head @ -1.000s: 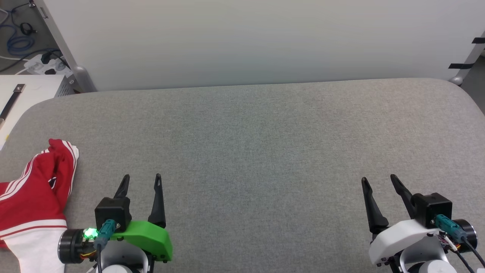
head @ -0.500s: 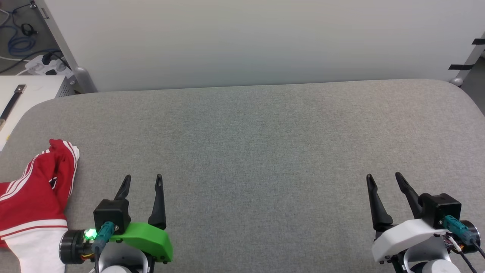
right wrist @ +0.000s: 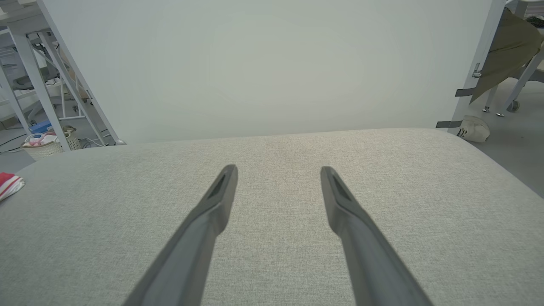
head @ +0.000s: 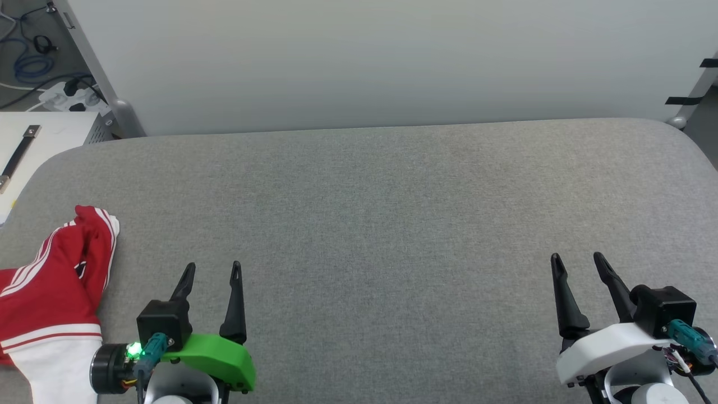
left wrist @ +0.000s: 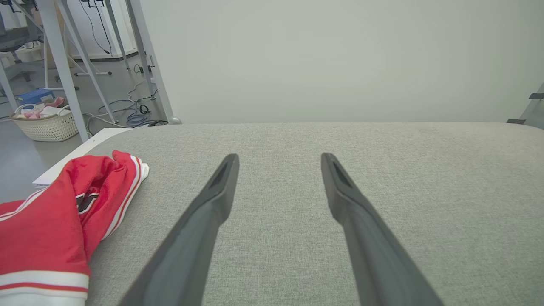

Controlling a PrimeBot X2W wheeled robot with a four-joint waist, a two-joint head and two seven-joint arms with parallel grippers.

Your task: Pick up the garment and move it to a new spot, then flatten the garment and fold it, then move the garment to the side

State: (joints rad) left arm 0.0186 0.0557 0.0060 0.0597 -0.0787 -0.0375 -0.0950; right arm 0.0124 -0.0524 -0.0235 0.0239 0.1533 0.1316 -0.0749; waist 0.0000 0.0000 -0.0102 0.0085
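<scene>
On the floor at the far left lie a white power strip (head: 59, 92) and a coil of blue cable (head: 28, 66). In the left wrist view a pale woven basket (left wrist: 44, 125) stands there among metal frame legs. The garment (head: 47, 280) sits bunched at the near left edge of the grey padded table (head: 381, 196) and runs off the left side of the head view. It is red with white striped trim. A white sleeve lies toward the near edge, and a scrap of black print shows in a fold. Just to its right is the left tool (head: 213, 265). Its two dark fingers are spread wide, pointing toward the far side, with nothing between them but bare table. The fingers are clear of the cloth. In the left wrist view the garment (left wrist: 46, 221) lies to the left of the left tool (left wrist: 279, 156), apart from the nearer finger. The middle of the table is plain grey fabric, backed on the far side by a pale upright panel (head: 364, 62). At the near right is the right tool (head: 577, 256), also spread wide and gripping nothing, well apart from the garment. In the right wrist view a striped tip of the garment (right wrist: 9, 185) shows at the left edge. Past the table's far right corner a pale leg carries strips of black tape (head: 681, 100).
</scene>
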